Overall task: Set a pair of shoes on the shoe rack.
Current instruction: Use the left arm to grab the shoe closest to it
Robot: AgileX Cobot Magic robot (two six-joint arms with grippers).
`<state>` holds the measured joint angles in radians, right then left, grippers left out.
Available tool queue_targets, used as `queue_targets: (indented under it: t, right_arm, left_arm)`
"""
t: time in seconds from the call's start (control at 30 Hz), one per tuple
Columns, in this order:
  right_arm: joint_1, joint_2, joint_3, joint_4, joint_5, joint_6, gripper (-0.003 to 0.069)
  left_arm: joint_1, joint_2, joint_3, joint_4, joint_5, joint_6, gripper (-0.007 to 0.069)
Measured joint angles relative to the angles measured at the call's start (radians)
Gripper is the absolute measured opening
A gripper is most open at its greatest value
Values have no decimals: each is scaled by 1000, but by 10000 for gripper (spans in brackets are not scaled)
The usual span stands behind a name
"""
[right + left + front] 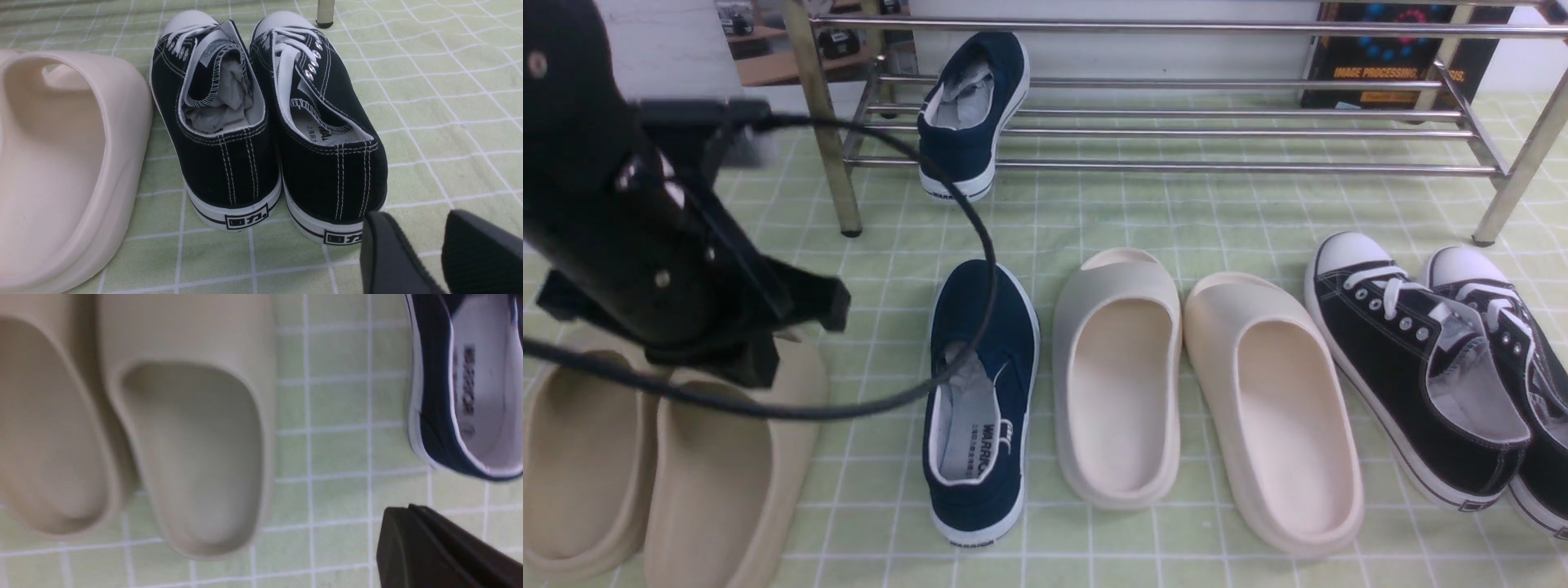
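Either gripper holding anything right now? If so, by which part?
Nothing is held. The right gripper has its fingers apart with only the mat between them; the left gripper touches neither the navy shoe nor the beige slides.

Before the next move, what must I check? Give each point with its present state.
1. First navy shoe on shoe rack: ok, tilted.
2. Second navy shoe uncovered on the mat: ok.
3. Left gripper over second navy shoe: not ok; off to its side, by the beige slides.
4. Left gripper open: cannot tell.
5. Right gripper empty: ok.
6. Free shoe rack space beside first navy shoe: ok.
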<state>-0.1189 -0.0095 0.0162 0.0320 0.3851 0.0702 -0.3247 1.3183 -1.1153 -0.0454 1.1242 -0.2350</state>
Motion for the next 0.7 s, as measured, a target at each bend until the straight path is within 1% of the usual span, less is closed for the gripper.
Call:
queue_targets:
  t: [0.07,0.13,0.23,0.3,0.43,0.57,0.63,0.67,0.7]
  right_arm:
    - [0,0,0,0,0,0,246]
    - [0,0,0,0,0,0,246]
    - [0,0,0,0,0,0,246]
    - [0,0,0,0,0,0,246]
    - [0,0,0,0,0,0,246]
    - [0,0,0,0,0,0,246]
    - [0,0,0,0,0,0,246]
    - [0,0,0,0,0,0,246]
    - [0,0,0,0,0,0,246]
  left_arm:
    - [0,-2,35,-33,-17,15,-13]
    - [0,-3,87,-88,-67,67,-13]
    - [0,-3,108,-114,-110,108,-13]
    - [0,0,114,-149,-172,152,-13]
    - [0,35,114,-208,-264,166,-13]
    - [-23,92,112,-201,-278,201,-13]
    - [-84,121,110,-157,-279,235,-13]
    - [-91,126,110,-152,-279,240,-13]
    - [-148,142,110,-112,-282,226,-9]
